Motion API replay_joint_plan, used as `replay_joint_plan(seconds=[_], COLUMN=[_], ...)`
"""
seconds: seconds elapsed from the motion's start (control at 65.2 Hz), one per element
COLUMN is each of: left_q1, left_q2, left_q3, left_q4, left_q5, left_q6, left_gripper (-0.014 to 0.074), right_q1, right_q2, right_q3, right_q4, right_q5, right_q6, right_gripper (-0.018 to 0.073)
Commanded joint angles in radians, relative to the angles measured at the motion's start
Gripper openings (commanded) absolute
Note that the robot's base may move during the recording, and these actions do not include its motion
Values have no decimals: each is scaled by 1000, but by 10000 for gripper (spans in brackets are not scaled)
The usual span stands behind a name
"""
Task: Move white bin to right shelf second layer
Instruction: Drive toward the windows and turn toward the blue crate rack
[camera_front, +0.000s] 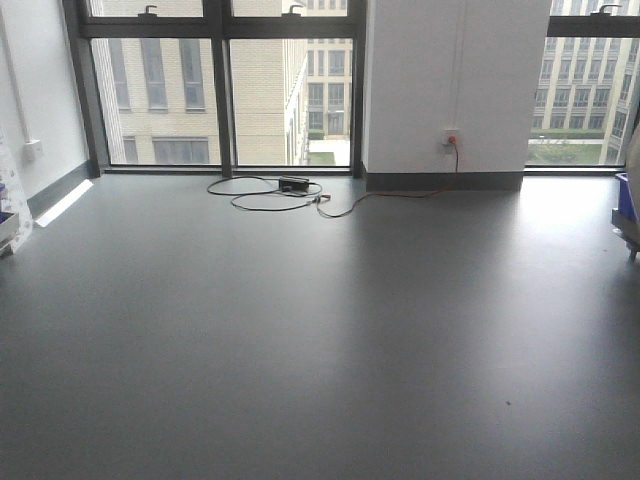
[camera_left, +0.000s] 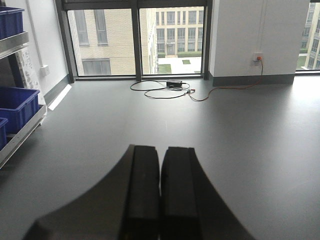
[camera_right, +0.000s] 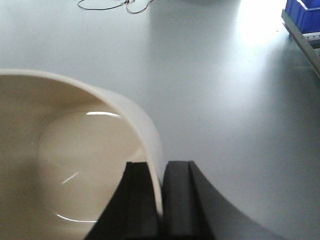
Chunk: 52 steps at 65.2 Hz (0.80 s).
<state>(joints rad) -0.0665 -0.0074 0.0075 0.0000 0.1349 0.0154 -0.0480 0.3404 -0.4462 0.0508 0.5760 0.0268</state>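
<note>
Industrial test room: bare grey floor (camera_front: 300, 330), tall windows (camera_front: 220, 90), blue crates (camera_left: 17, 105) on steel racking (camera_left: 20, 135).

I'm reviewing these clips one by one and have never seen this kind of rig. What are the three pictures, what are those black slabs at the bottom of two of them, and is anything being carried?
This is a wheeled robot with two arms, and each picture comes from a different camera on it. The front-facing view looks ahead over a bare grey floor toward tall windows, with a cable lying near the wall. The other two cameras sit on the wrists, so the black slabs are each arm's gripper seen from behind.

The left gripper is shut with nothing between its fingers. To its left, blue crates sit on a rack.

The right gripper is shut on the rim of the white bin, pinching the wall between its fingers. The bin looks empty inside. A blue crate on a rack shows at that view's top right corner.
</note>
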Motion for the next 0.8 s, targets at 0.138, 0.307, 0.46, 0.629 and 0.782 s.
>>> replay_joint_plan(seconds=[0.138, 0.307, 0.46, 0.629, 0.782], left_q1=[-1, -1, -1, -1, -1], left_q2=[-16, -16, -16, -16, -16], left_q3=[37, 37, 37, 37, 37], left_q4=[0, 0, 0, 0, 0], left_q5=[-87, -87, -87, -87, -87], left_q6=[-3, -3, -3, -3, -3], left_gripper=[85, 85, 85, 85, 85], right_q1=[-2, -2, -2, -2, -2], right_q2=[8, 8, 8, 8, 8], right_q3=[-27, -27, -27, -27, -27], right_q4=[6, 6, 6, 6, 6], right_q5=[-100, -100, -100, -100, -100], right_q6=[2, 2, 2, 2, 2], right_gripper=[46, 46, 46, 46, 46])
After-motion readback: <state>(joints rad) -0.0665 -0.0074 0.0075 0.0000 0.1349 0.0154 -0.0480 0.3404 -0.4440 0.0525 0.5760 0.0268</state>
